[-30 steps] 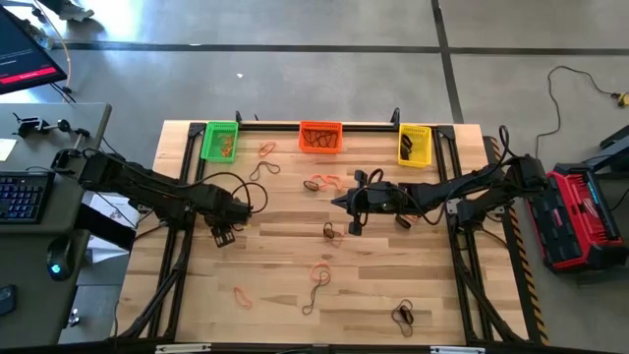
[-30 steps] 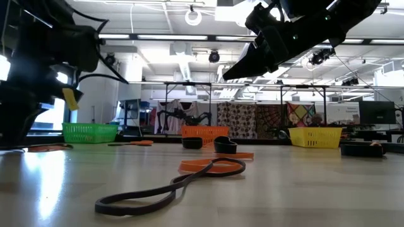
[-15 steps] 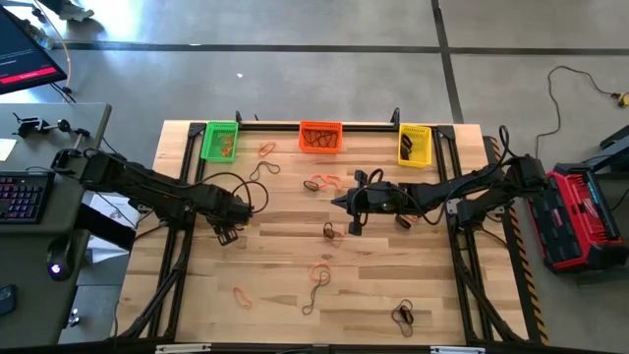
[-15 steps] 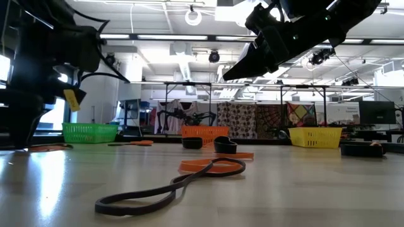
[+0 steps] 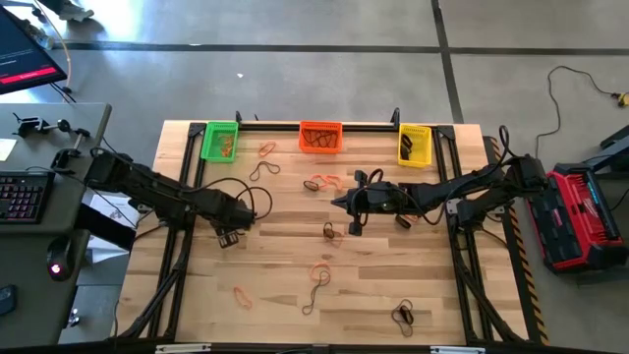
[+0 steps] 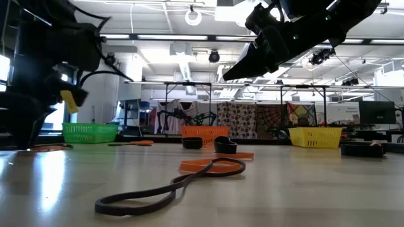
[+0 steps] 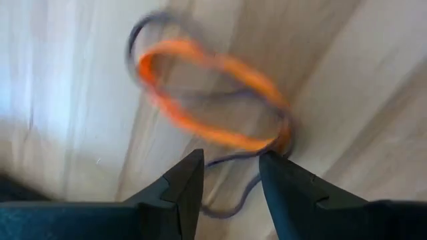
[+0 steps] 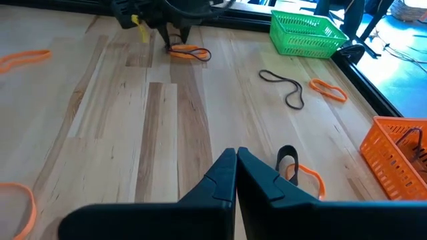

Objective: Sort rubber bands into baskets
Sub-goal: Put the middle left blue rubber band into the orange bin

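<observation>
Three mesh baskets lined up along the far edge of the wooden table [image 5: 393, 285]: green basket [image 5: 220, 141] at the left, orange basket [image 5: 320, 137] in the middle, yellow basket [image 5: 414, 146] at the right, each with a few bands inside. Rubber bands scattered loose over the tabletop: an orange band [image 5: 266, 149] between the green and orange baskets, a dark loop [image 5: 261, 170] just nearer than that, an orange and dark cluster [image 5: 322, 182] near the table's middle, a dark band [image 5: 330, 232] at the centre, an orange one with a dark loop [image 5: 318, 274] toward the near side, another orange band [image 5: 241, 294] near left, a dark tangle [image 5: 403, 316] near right. Left gripper [image 5: 228, 236] low over the left part of the table, fingers [image 7: 179, 193] spread apart, pointed down at an orange band lying across a dark band [image 7: 213, 100]; tips close above the pair, contact impossible to tell. Same pair visible from the right wrist as a small orange and dark loop [image 8: 189, 53] under the far arm. Right gripper [image 5: 339, 201] held up above the table's middle, right of the orange and dark cluster, fingers [image 8: 223, 177] pressed together with nothing between them. From table height, a long dark loop [image 6: 170, 186] lying nearest, crossing an orange band [image 6: 202, 166].
</observation>
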{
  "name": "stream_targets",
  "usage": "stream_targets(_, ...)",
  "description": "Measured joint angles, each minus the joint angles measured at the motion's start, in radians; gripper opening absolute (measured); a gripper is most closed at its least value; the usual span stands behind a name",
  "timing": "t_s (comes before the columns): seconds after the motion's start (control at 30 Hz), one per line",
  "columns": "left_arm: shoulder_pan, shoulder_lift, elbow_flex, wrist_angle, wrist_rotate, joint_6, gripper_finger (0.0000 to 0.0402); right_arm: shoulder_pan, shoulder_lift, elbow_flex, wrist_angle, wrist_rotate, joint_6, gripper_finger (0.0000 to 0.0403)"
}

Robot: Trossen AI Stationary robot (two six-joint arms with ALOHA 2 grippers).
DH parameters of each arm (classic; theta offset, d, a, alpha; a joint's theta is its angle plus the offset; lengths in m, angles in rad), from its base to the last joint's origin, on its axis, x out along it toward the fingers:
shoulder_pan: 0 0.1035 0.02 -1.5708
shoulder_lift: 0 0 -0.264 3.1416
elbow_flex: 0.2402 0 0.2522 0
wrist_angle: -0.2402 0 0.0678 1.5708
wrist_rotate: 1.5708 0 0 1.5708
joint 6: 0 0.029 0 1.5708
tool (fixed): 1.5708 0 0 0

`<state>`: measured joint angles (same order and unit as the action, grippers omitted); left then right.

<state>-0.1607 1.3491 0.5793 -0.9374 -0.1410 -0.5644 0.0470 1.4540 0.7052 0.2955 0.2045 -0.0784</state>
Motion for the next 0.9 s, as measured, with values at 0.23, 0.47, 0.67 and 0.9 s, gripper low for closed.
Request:
stream_targets(0.23,-0.056,0.0,0.001,-0.001,0.042,0.0,0.0138,0.0,0.0,0.0,0.0,-0.001,0.0,0.0)
stream_targets(0.47,-0.092,0.0,0.001,-0.002,0.071,-0.007,0.0138,0.0,0.0,0.0,0.0,-0.004,0.0,0.0)
stream_targets(0.67,-0.096,0.0,0.001,-0.002,0.086,-0.001,0.0138,0.0,0.0,0.0,0.0,-0.003,0.0,0.0)
stream_targets(0.9,-0.097,0.0,0.001,-0.002,0.117,0.0,0.0138,0.0,0.0,0.0,0.0,-0.003,0.0,0.0)
